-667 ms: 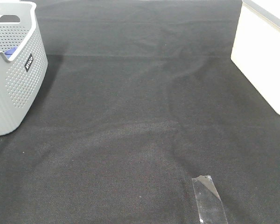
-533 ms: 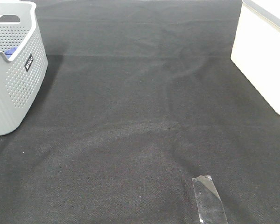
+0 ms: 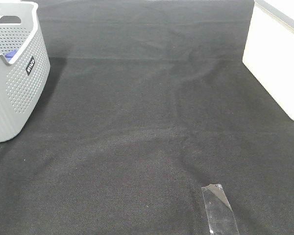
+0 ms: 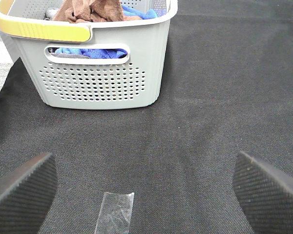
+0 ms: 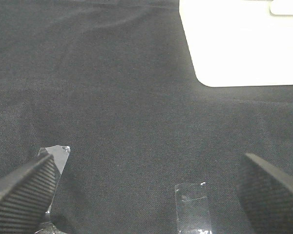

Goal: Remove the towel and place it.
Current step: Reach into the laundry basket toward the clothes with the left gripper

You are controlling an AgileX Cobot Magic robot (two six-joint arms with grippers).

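Observation:
The brown towel (image 4: 90, 10) lies bunched in the grey perforated basket (image 4: 102, 78) on top of blue cloth (image 4: 90, 51), seen in the left wrist view. From the high camera only the basket (image 3: 17, 83) shows at the far left, with a bit of blue cloth (image 3: 10, 54) inside; the towel is hidden there. My left gripper (image 4: 146, 192) is open, a good way short of the basket, with black cloth and a strip of clear tape between its fingers. My right gripper (image 5: 146, 187) is open above the black cloth, holding nothing. Neither gripper appears in the high view.
A black cloth (image 3: 147, 122) covers the table. A white box (image 3: 277, 63) stands at the right edge, also visible as the white box (image 5: 239, 44) ahead of my right gripper. Strips of clear tape (image 3: 218, 209) lie on the cloth near the front, like the tape (image 4: 116, 212) below my left gripper.

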